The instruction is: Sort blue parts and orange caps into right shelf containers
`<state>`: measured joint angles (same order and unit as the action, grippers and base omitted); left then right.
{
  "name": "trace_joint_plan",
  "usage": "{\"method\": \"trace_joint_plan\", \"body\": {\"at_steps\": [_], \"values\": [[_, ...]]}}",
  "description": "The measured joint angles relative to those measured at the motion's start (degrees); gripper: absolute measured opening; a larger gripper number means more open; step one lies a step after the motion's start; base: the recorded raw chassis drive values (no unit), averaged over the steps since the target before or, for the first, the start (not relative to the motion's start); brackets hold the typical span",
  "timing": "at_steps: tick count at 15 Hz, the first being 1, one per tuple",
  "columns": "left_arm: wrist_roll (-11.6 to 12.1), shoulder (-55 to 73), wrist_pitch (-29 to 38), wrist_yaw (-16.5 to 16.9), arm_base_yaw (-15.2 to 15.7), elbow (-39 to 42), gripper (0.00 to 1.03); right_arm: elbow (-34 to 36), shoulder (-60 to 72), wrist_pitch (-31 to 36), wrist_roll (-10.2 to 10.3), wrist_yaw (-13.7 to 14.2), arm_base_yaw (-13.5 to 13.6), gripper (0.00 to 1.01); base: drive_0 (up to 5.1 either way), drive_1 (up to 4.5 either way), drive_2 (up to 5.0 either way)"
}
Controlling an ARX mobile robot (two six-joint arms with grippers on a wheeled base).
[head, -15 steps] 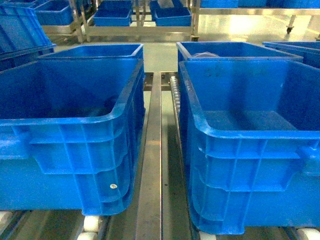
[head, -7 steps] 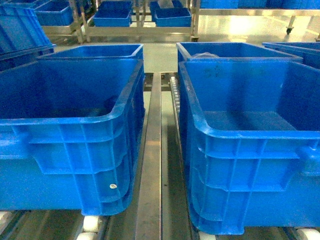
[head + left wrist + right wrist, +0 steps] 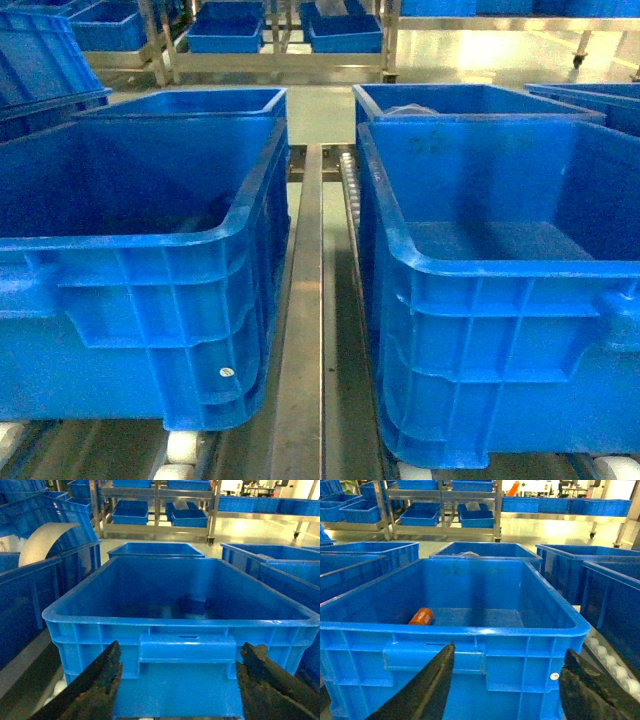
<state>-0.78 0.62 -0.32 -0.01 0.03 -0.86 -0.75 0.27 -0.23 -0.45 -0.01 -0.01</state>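
- While the head view is showing no arms at all, two big blue crates are filling the frame: the left crate (image 3: 140,240) at centre left, the right crate (image 3: 500,270) at centre right, a steel rail (image 3: 305,300) running between them.
- The left gripper (image 3: 177,677) is hanging with its claw slightly open at the bottom of its wrist view, pinching nothing; a blue part (image 3: 193,604) is lying inside, mid-frame.
- The right gripper (image 3: 507,680) is likewise slightly open and holding nothing; an orange cap (image 3: 421,616) is lying on the crate floor, left of centre.
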Motion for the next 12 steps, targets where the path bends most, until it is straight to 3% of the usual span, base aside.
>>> {"method": "trace_joint_plan", "body": {"at_steps": [2, 3, 12], "values": [[0.00, 0.00, 0.00, 0.00, 0.00, 0.00, 0.95, 0.00, 0.00, -0.02, 0.00, 0.00, 0.00, 0.95, 0.0, 0.00, 0.0], [0.13, 0.00, 0.00, 0.00, 0.00, 0.00, 0.99, 0.00, 0.00, -0.02, 0.02, 0.00, 0.00, 0.99, 0.0, 0.00, 0.0], [0.13, 0.00, 0.00, 0.00, 0.00, 0.00, 0.98, 0.00, 0.00, -0.02, 0.02, 0.00, 0.00, 0.98, 0.0, 0.00, 0.0]]}}
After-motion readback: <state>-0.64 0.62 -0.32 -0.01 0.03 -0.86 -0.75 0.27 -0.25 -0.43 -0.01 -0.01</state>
